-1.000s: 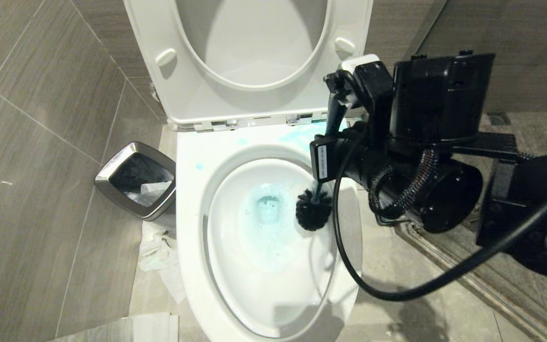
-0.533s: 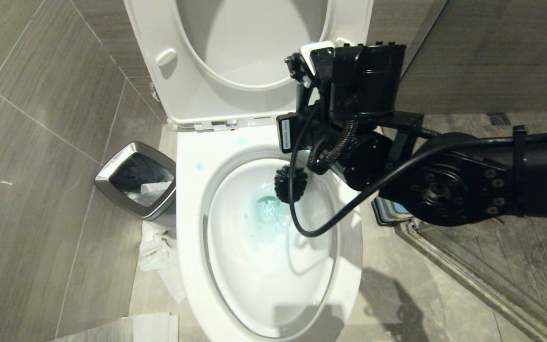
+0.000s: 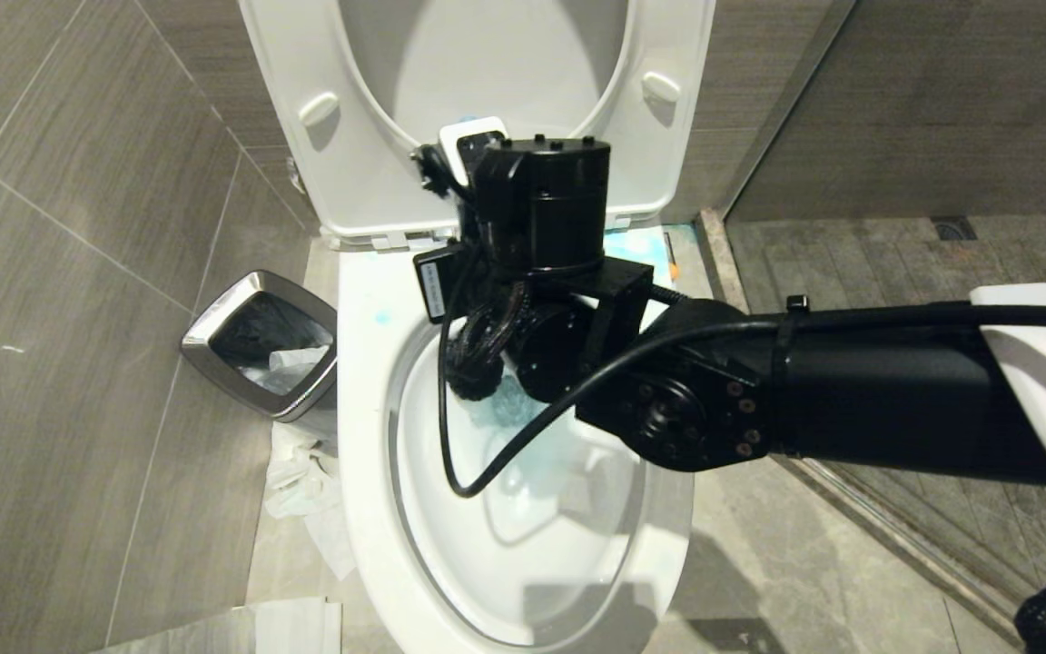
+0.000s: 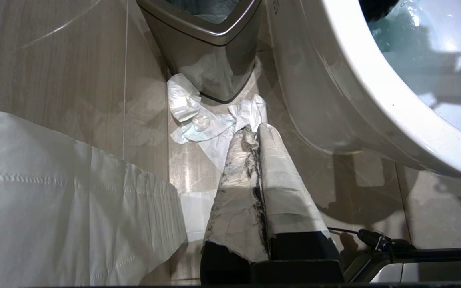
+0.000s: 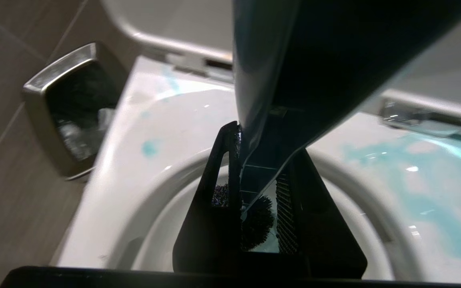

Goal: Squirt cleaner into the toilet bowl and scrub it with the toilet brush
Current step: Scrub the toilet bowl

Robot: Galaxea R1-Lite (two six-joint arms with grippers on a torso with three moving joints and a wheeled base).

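The white toilet bowl (image 3: 369, 436) is open, with pale blue water at its drain. My right arm reaches across it from the right. The right gripper (image 3: 439, 173) stands over the bowl's back left. In the right wrist view that gripper (image 5: 264, 144) is shut on the toilet brush's dark blue-grey handle (image 5: 270, 80). The black bristle head (image 5: 256, 224) hangs inside the bowl (image 5: 154, 132), near the left wall (image 3: 470, 389). Blue liquid smears the back rim (image 5: 414, 160). The cleaner is out of view. My left gripper (image 4: 256, 129) is shut and empty, low beside the bowl's outer wall (image 4: 334, 92).
A steel-rimmed waste bin (image 3: 260, 345) stands left of the toilet, with crumpled tissue (image 3: 300, 472) on the floor by it. The seat and lid (image 3: 478, 91) are raised. A black cable (image 3: 450, 454) loops over the bowl. A shower threshold (image 3: 895, 536) runs along the right.
My right arm has swept the brush from the bowl's right side across to its back left. The left arm has not moved.
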